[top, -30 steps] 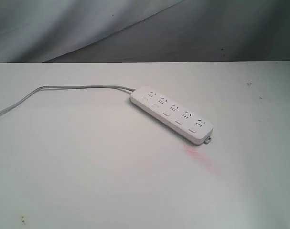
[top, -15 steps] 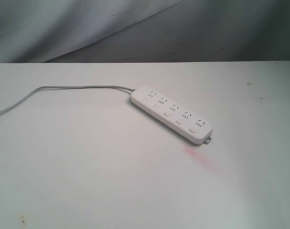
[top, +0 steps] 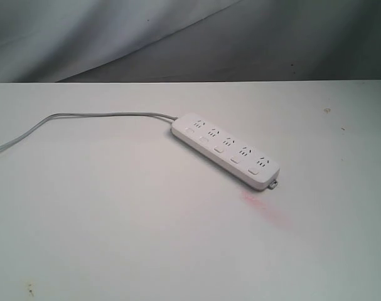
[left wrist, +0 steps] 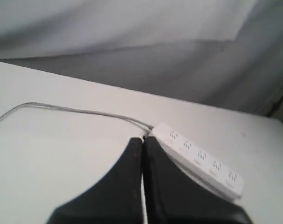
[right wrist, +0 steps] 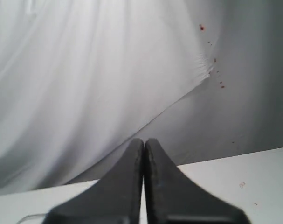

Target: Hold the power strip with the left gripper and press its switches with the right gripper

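Exterior view: you have one power strip (top: 226, 148) lying flat on the white table (top: 115, 238), just right of the frame's centre. It runs diagonally from upper left to lower right. Count five socket groups along it and five switches (top: 235, 160) in a row, one beside each group. One grey cord (top: 83, 116) leaves its upper-left end and curves away to the left edge of the frame. One small tab (top: 273, 184) sticks out at the lower-right end, and a faint pink smear (top: 265, 210) marks the table just below that end. In the left wrist view, your left gripper (left wrist: 142, 138) has its two black fingers pressed together with nothing between them. It points across the table toward the end of the power strip (left wrist: 197, 158) where the cord (left wrist: 85, 112) joins, and is not touching it. In the right wrist view, your right gripper (right wrist: 144, 140) is likewise closed and empty, and it aims at the grey backdrop cloth (right wrist: 85, 70) beyond the table edge.
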Action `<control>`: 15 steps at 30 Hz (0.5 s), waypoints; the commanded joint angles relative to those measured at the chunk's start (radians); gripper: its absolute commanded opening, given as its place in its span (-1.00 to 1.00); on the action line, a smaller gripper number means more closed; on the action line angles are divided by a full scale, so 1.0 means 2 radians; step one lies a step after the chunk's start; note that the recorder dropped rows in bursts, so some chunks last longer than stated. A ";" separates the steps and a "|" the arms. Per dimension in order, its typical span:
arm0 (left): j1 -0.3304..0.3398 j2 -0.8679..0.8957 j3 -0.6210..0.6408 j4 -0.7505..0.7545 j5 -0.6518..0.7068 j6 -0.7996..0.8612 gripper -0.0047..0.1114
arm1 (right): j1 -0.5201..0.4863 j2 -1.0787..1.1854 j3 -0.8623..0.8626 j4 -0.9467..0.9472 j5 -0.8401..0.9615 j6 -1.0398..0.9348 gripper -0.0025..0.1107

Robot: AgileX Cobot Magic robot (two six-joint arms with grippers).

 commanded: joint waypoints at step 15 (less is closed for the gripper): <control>-0.071 0.446 -0.309 -0.069 0.209 0.254 -0.92 | 0.078 0.410 -0.240 -0.006 0.160 -0.149 -0.96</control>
